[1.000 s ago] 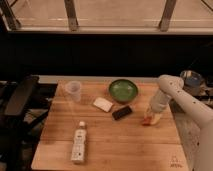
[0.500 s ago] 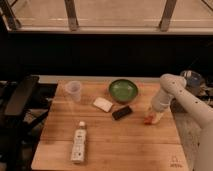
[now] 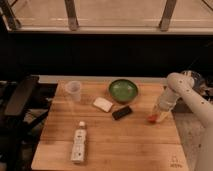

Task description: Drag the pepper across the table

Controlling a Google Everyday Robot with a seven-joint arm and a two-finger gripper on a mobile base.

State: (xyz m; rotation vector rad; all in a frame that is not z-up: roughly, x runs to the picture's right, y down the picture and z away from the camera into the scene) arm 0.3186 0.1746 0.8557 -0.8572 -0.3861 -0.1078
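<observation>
Wooden planks make up the tabletop, with a small dark logo at its near right corner. The pepper shows only as a small orange-red tip close to the right edge, about halfway along it. The end effector is down right over the pepper, at the end of the white arm that reaches in from beyond the right edge. The arm covers most of the pepper, so I cannot tell whether the end effector has gripped it or merely presses on it.

The rest of the things lie apart from this. A green bowl stands near the far edge, a black block lies just in front of it, and a pale sponge lies just left of the block. A clear cup stands near the far left corner, and a bottle lies toward the near left corner.

The step in hand seems to be the drag itself: the end effector is already moving the pepper toward the right edge. The next move likely continues the low sideways pull with steady downward contact. A path toward the near edge looks free; one straight left would meet the block.
</observation>
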